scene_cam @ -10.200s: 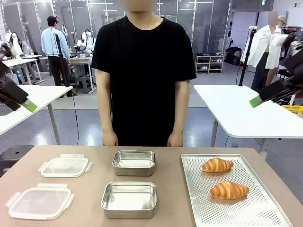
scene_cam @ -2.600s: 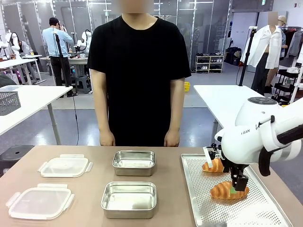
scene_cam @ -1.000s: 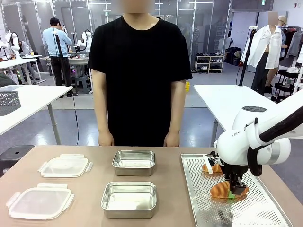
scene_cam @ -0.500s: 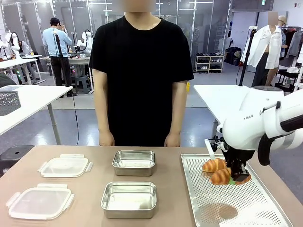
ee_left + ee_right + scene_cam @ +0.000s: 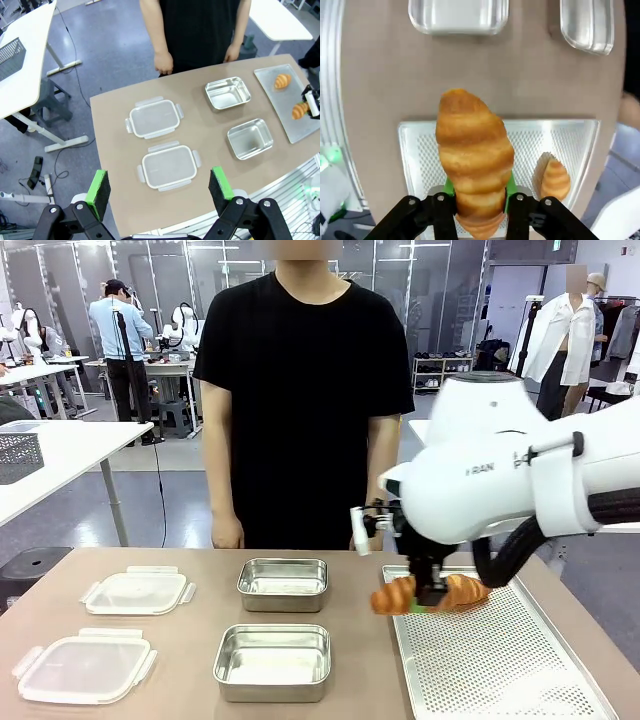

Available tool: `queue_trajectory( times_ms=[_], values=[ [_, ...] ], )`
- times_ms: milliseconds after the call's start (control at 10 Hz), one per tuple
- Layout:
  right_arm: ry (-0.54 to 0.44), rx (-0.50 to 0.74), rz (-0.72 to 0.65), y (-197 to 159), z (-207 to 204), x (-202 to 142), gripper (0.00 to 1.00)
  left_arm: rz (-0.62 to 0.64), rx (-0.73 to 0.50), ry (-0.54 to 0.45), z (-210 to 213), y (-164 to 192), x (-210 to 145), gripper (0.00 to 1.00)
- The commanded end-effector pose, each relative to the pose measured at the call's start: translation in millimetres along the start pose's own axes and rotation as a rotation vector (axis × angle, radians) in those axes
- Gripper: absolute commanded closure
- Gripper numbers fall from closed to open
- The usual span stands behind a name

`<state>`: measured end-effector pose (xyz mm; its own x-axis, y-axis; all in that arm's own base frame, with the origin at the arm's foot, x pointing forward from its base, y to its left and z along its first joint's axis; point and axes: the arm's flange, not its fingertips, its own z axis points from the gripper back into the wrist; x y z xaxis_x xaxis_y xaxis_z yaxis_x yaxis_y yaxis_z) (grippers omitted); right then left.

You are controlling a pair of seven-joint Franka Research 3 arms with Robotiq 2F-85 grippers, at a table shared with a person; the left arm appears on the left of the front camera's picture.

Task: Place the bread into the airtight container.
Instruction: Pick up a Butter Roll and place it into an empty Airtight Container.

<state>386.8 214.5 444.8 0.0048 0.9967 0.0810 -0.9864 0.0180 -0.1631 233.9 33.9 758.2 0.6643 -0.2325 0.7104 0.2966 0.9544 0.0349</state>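
Steel far container (image 5: 283, 584) and near container (image 5: 272, 661) are both sitting empty. My right gripper (image 5: 432, 602) is clamping a croissant (image 5: 393, 596) above the tray's (image 5: 500, 680) left edge; a second croissant (image 5: 555, 180) is lying there. My left gripper (image 5: 159, 186) is hanging wide open.
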Motion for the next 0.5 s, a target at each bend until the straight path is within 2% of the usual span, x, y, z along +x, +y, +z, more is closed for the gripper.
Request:
queue_trajectory(
  times_ms=[0,200,400],
  values=[
    [0.006,0.018,-0.026,-2.2,1.3,38.5,0.59,0.001,0.006,0.001,0.6,-0.6,-0.2,0.0],
    [0.004,0.043,0.008,13.1,-5.3,92.0,0.59,0.001,0.006,0.001,0.6,-0.6,-0.2,0.0],
    [-0.016,0.048,-0.015,26.6,-18.0,132.4,0.59,0.001,0.006,0.001,0.6,-0.6,-0.2,0.0]
  ],
)
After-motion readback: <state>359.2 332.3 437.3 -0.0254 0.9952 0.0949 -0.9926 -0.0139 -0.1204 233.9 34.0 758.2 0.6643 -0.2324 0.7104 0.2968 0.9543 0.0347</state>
